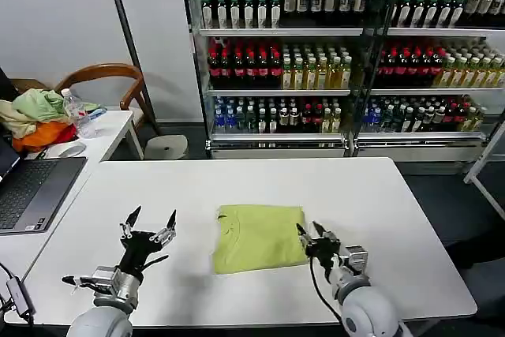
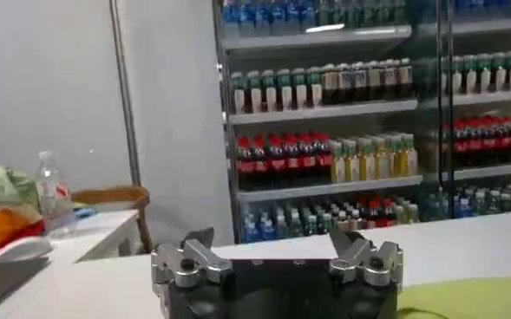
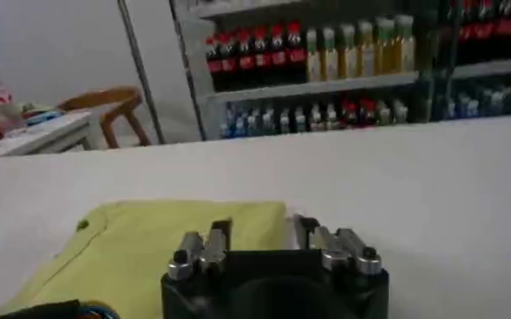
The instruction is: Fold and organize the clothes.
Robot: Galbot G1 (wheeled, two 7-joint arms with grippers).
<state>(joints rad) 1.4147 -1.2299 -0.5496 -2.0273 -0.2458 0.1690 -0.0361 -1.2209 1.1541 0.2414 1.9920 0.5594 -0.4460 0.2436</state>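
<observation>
Behind the white rectangular desk (image 1: 379, 203) stood glass-fronted coolers stocked with rows of bottled drinks (image 1: 276, 61). On the desk, around the middle from front to back and about midway across, lay the lime yellow-green cotton T-shirt (image 1: 259, 236), already folded into a compact, roughly square packet, flat on the surface. The right tool (image 1: 309, 236) was at the packet's right edge, its fingers narrowly parted and gripping nothing; in the right wrist view the cloth (image 3: 142, 251) lay just ahead of that tool (image 3: 257, 232). The left tool (image 1: 150, 222) was raised well to the left of the shirt, spread wide and empty, as its own wrist view (image 2: 277, 251) confirmed.

Folding appeared nearly complete; the step in hand was probably drawing the right tool away from the packet. Done well, this would call for a clear, open-fingered retreat from the edge, so that the layers stay together rather than peel apart.

A side desk at the left carried an open dark laptop (image 1: 31, 191), a clear plastic water bottle (image 1: 76, 114) and a heap of pale green, beige and orange garments (image 1: 35, 120), with a wooden chair (image 1: 110, 76) behind. None stood in the way.
</observation>
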